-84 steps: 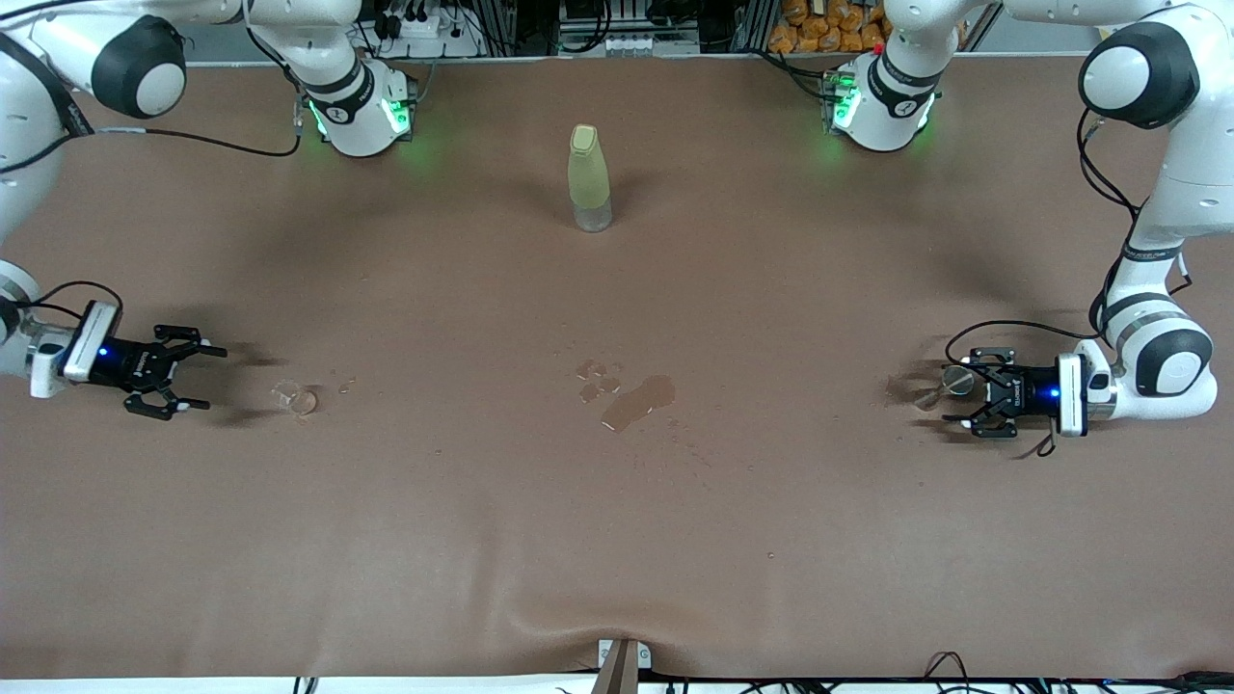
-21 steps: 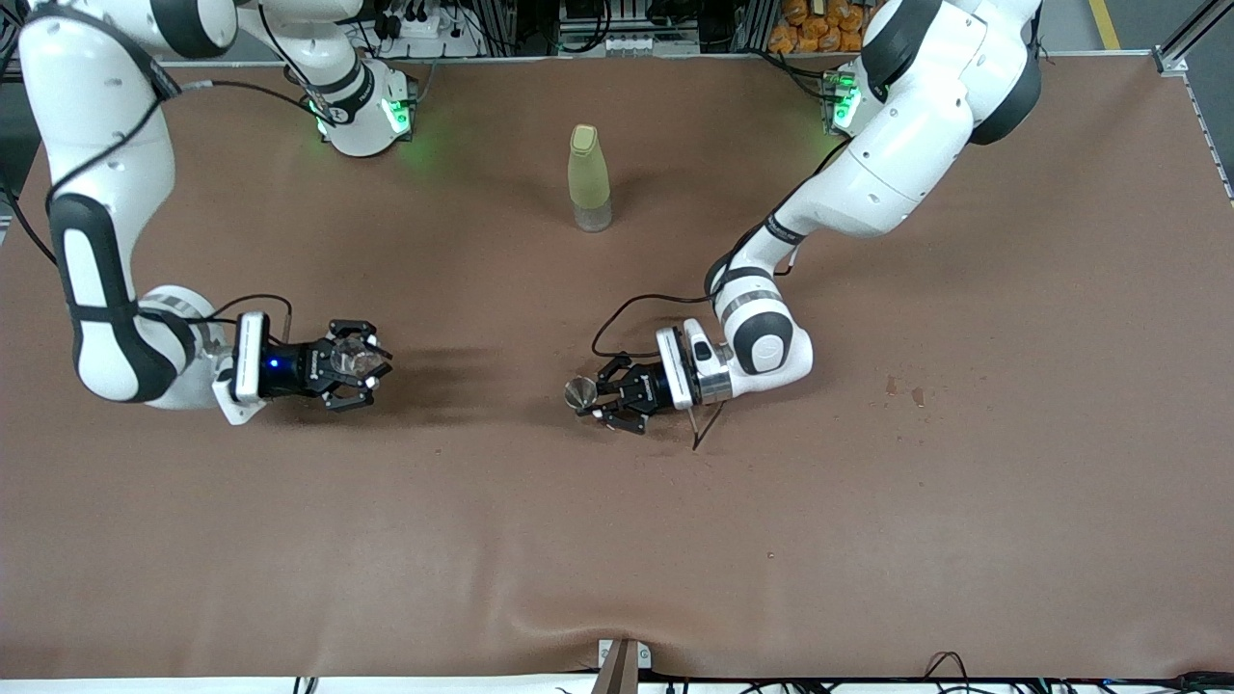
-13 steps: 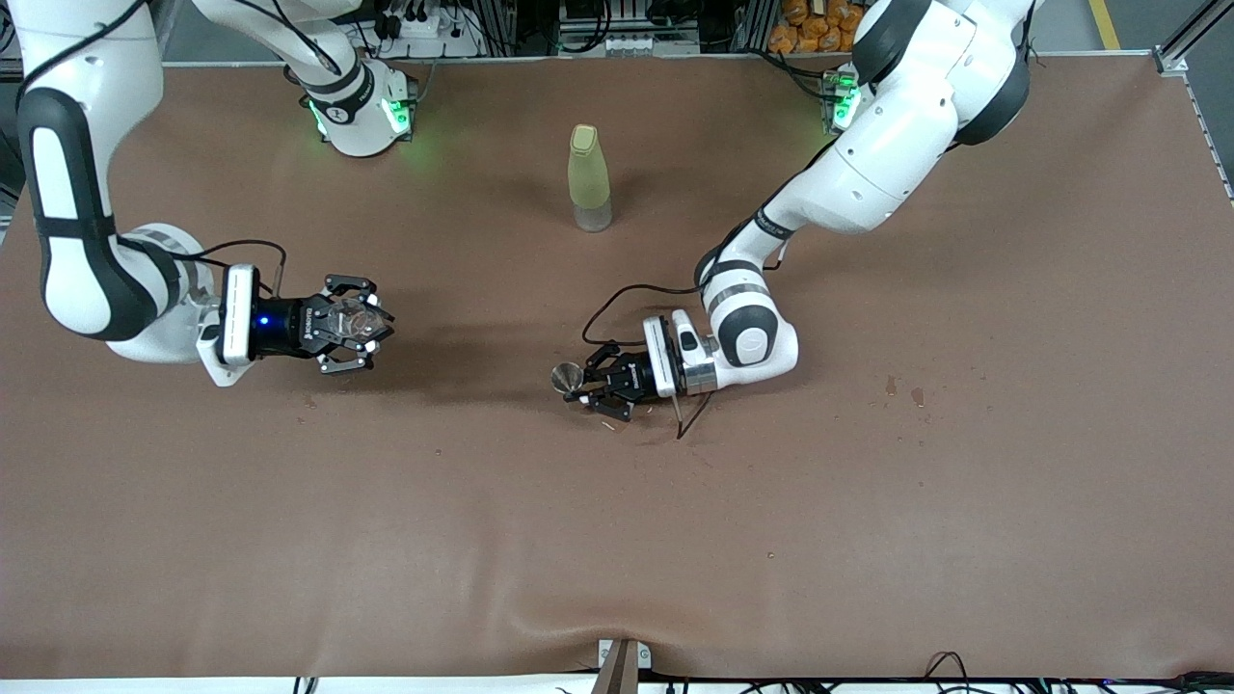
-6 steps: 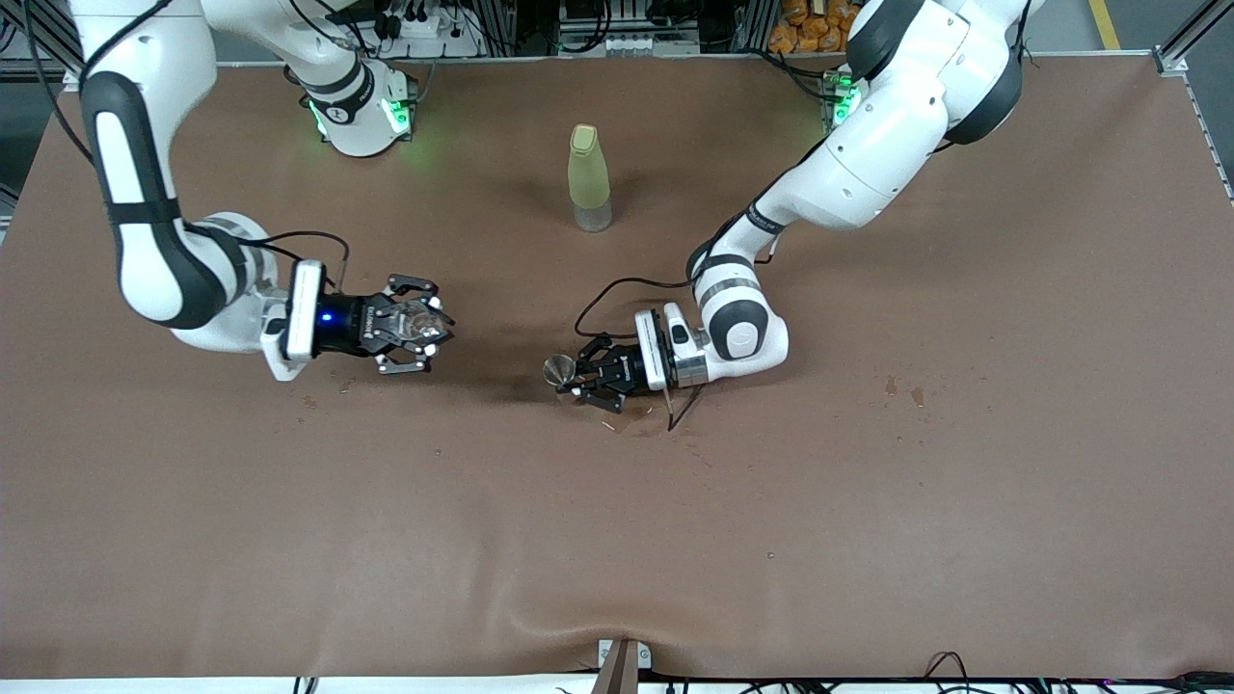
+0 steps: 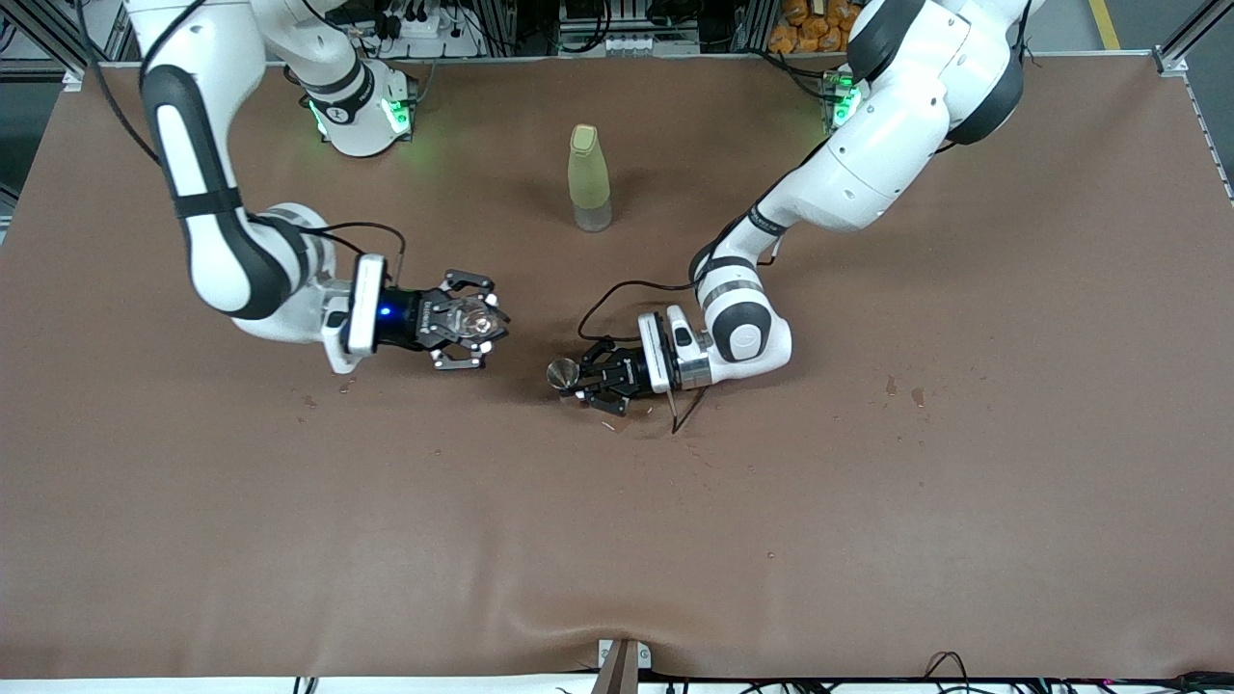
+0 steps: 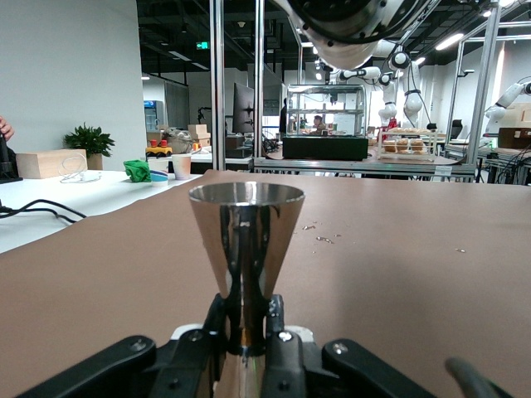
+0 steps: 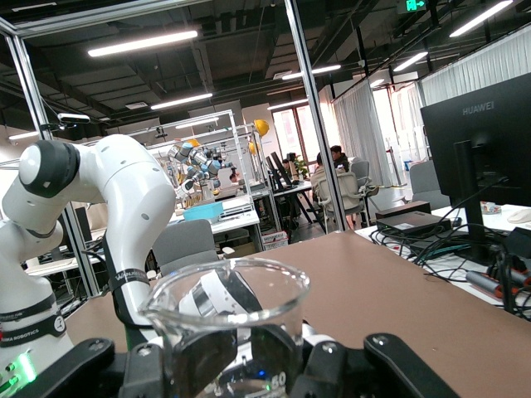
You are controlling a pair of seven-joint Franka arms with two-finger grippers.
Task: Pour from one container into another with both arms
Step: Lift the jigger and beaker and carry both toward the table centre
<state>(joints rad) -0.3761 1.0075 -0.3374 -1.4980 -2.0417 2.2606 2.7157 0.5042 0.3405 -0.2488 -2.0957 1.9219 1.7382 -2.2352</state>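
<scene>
My left gripper [image 5: 584, 376] hangs low over the middle of the table, shut on the narrow waist of a shiny metal jigger [image 5: 562, 371]. In the left wrist view the jigger [image 6: 246, 236] stands upright, its cone opening upward, with the left gripper [image 6: 246, 322] clamped on its stem. Toward the right arm's end, my right gripper [image 5: 472, 323] is shut on a small clear glass beaker [image 5: 470, 318]. The right wrist view shows the beaker [image 7: 226, 311] upright in the right gripper [image 7: 228, 361]. A small gap separates the two vessels.
A tall yellow-green bottle [image 5: 589, 178] with a cap stands farther from the front camera, between the arm bases. Small dark stains [image 5: 901, 390] mark the brown cloth toward the left arm's end. Spilled liquid lies under the left gripper.
The right gripper has carried the beaker toward the table's middle, closing on the jigger. The left gripper has also moved toward the middle and has taken hold of the jigger.
</scene>
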